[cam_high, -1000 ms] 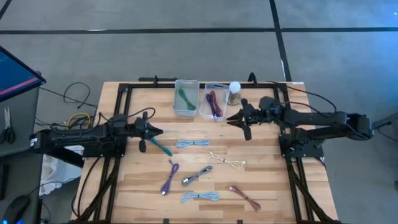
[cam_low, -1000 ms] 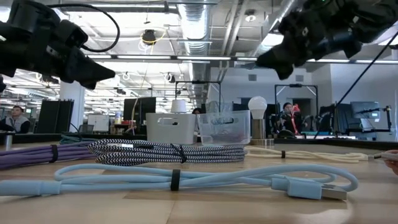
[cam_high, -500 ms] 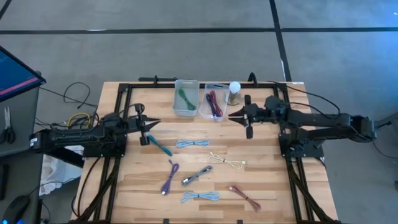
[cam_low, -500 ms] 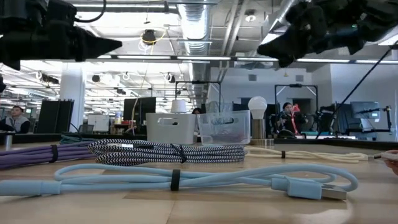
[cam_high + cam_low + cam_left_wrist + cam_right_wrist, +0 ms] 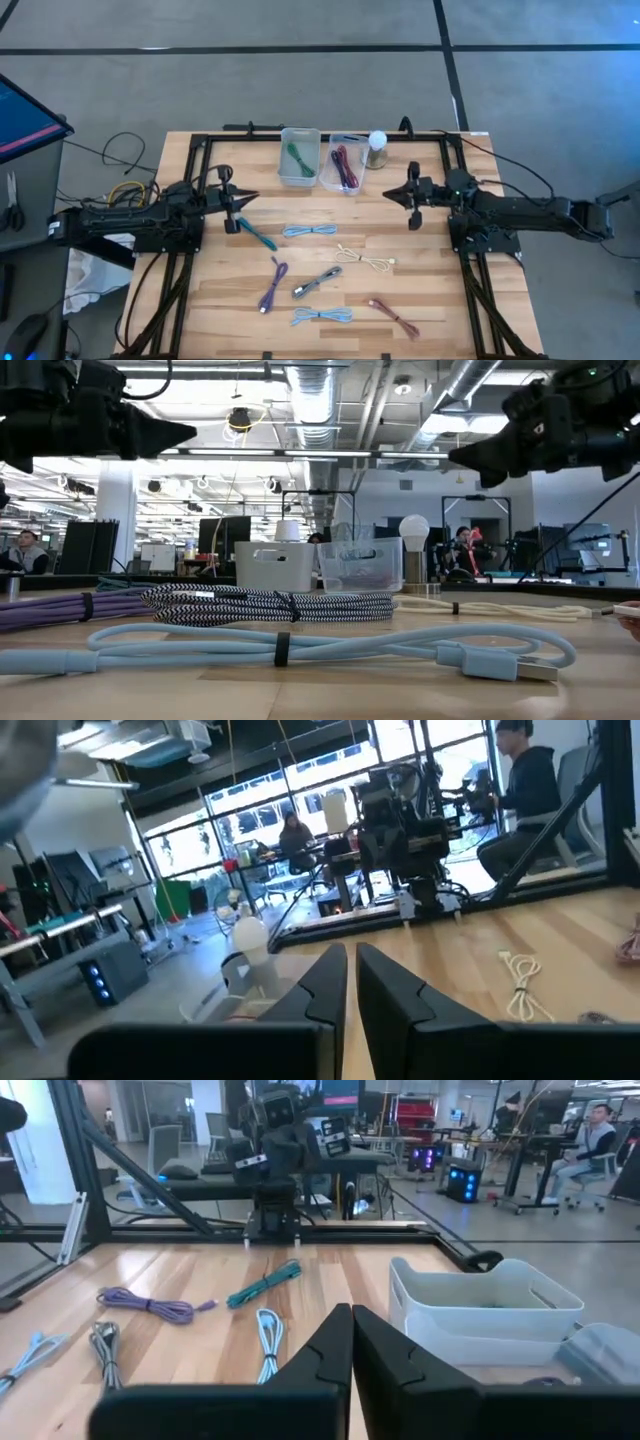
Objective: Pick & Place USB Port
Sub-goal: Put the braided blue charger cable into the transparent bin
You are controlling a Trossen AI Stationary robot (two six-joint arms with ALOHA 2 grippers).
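Several coiled USB cables lie flat on the wooden table (image 5: 430,290): a teal one (image 5: 258,236), a light blue one (image 5: 308,231), a cream one (image 5: 365,258), a purple one (image 5: 272,285), a black-and-white one (image 5: 317,283), a second light blue one (image 5: 322,316) and a reddish one (image 5: 393,316). My left gripper (image 5: 250,197) hovers level above the table's left part, just beyond the teal cable, shut and holding nothing. My right gripper (image 5: 387,193) hovers level at the right, pointing toward the table's left edge, shut and holding nothing.
A white bin (image 5: 299,155) holding a green cable and a clear bin (image 5: 342,165) holding red and dark cables stand at the far edge. A light bulb on a base (image 5: 377,148) stands next to them. Black frame rails (image 5: 190,170) border the table.
My right gripper has drawn back toward the table's right edge, away from the clear bin. My left gripper has risen from the teal cable, tipped up to level and rolled. No cable has moved.
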